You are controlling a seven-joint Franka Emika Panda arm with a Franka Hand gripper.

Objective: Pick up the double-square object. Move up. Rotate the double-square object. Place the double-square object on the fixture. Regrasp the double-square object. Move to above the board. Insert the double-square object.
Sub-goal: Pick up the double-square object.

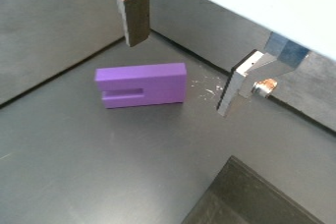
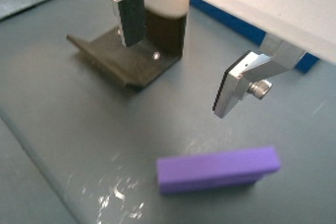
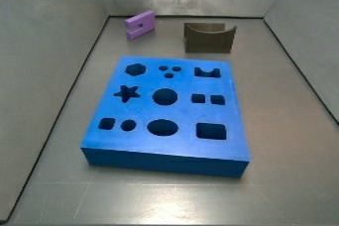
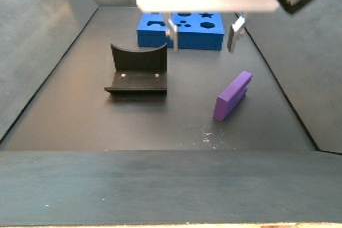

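Wide open and empty, my end effector (image 1: 178, 61) hovers off-centre above the block (image 1: 140, 84); descending now risks a finger nudging it.

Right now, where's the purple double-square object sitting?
In both side views the double-square object lies on the floor beside the fixture, clear of the board, untouched, with the open gripper above.

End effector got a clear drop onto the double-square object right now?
Probably not. The end effector is open but off-centre above the double-square object, which lies alone on the floor; the fixture stands apart.
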